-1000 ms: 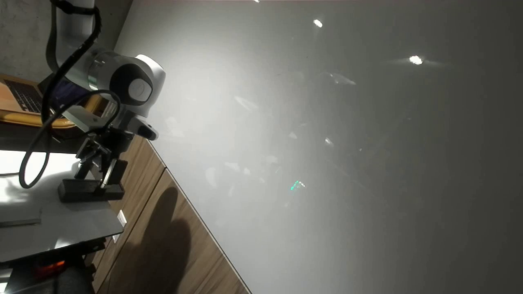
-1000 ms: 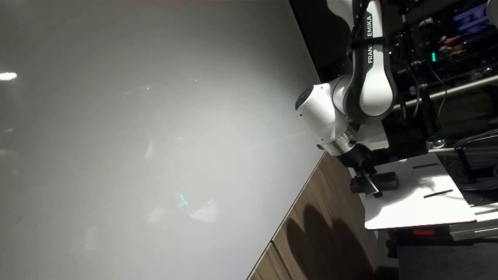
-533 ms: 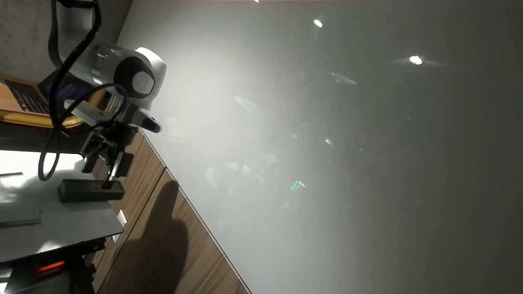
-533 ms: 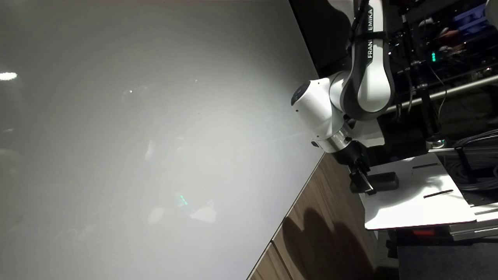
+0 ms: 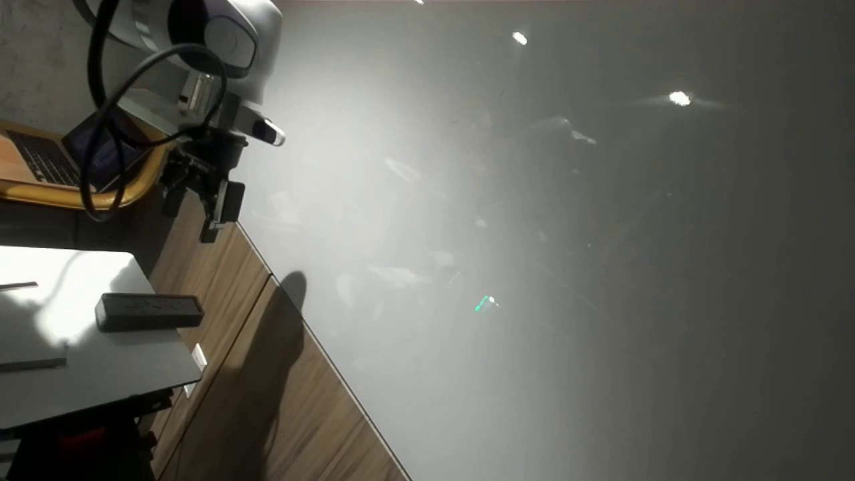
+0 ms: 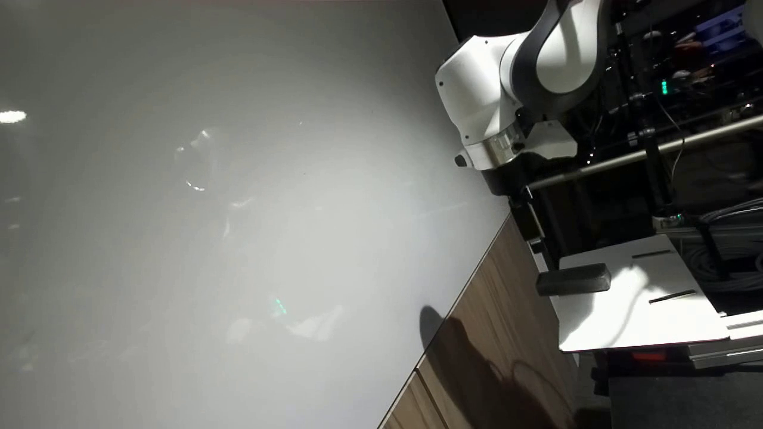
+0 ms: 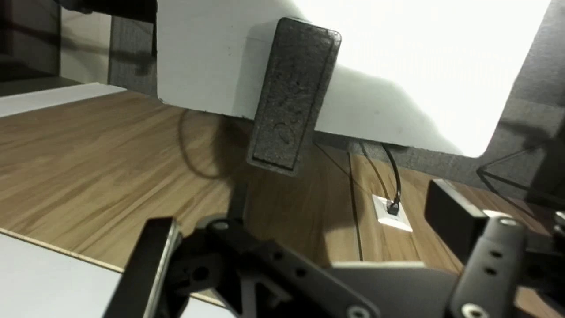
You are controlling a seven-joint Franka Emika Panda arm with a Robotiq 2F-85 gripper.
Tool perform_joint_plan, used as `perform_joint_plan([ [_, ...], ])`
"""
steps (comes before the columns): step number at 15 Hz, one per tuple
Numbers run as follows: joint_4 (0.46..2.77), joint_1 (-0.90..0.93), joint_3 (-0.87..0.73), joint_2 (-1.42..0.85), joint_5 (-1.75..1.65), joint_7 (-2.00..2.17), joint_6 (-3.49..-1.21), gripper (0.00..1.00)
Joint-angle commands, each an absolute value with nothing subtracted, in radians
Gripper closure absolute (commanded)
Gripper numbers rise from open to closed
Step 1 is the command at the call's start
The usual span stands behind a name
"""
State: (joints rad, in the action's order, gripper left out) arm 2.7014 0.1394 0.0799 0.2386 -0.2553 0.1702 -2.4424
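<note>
1. The fingers (image 7: 454,221) are spread wide, and wood panels (image 7: 110,145) can be seen through the gap between them in the wrist view.
2. A dark gray block (image 5: 150,314) is set on the white tabletop (image 5: 127,367), and 1 of its ends is seen past the edge.
3. In both exterior views, the fingers are held above the dark gray block and well apart from it.
4. Scribbly marks (image 7: 289,112) can be seen on the top of the block in the wrist view, but they are too blurry to be read.
5. On the tabletop, 2 thin dark strips (image 6: 672,296) are seen; whether they are sticks or slits cannot be told.
6. Part of the tabletop is lit very brightly, and part is covered by shade.
7. A long dark shadow (image 5: 260,364) is cast on the wood panels and on a bit of the big gray wall (image 5: 467,234) beside them.
8. A black plug (image 7: 392,207) is pushed into a white socket plate (image 7: 399,224) on the wood.
9. An open laptop (image 5: 43,157) is rested on a yellow-edged surface (image 5: 40,192) in an exterior view.
10. The white arm (image 6: 477,89) is bent down, and a black cable (image 5: 96,60) is looped beside it.
</note>
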Motion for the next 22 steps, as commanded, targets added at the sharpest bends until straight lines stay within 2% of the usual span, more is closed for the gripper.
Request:
perform_joint_plan([
  [1, 2.776, 0.158, 0.077, 0.437, -0.115, 0.058, -2.447, 0.00],
  [5, 2.758, 0.154, 0.093, 0.530, -0.090, 0.042, -2.408, 0.00],
  [6, 2.757, 0.140, 0.102, 0.476, -0.107, 0.059, -2.437, 0.00],
  [22, 2.757, 0.140, 0.104, 0.516, -0.106, 0.058, -2.428, 0.00],
])
